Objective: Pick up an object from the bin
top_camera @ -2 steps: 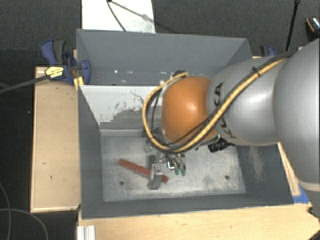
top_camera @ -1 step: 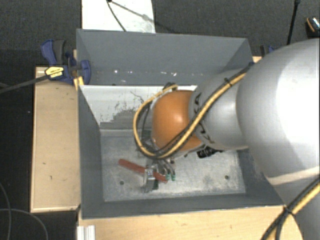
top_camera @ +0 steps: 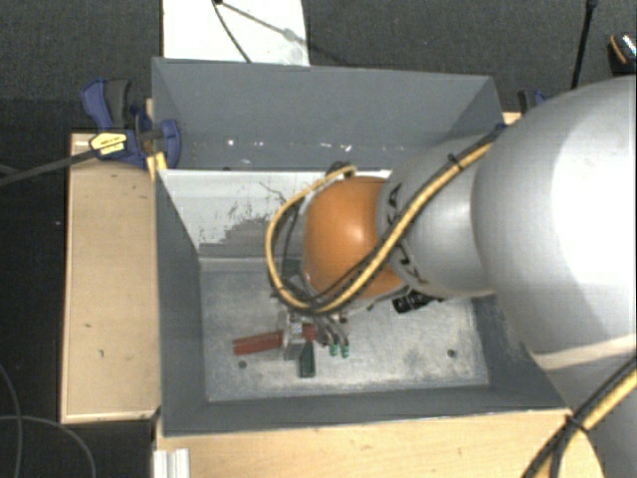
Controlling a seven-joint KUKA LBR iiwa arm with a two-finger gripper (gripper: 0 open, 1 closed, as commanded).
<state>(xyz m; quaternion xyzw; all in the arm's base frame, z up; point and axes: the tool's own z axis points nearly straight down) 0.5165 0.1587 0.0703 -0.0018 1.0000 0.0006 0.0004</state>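
My gripper (top_camera: 301,334) reaches down from under the orange cover to the bin floor, left of the middle and near the front. A flat reddish-brown piece (top_camera: 256,345) lies just to its left, one end right against the gripper. A small dark green object (top_camera: 307,362) lies directly below the gripper, toward the bin's front wall. Another small green bit (top_camera: 341,348) sits just to the right. Whatever lies straight under the gripper is partly hidden by its fingers.
The arm and its orange cover hide the middle and right of the bin. A small black object (top_camera: 412,302) pokes out at the cover's right edge. Bare grey floor shows to the left and front right.
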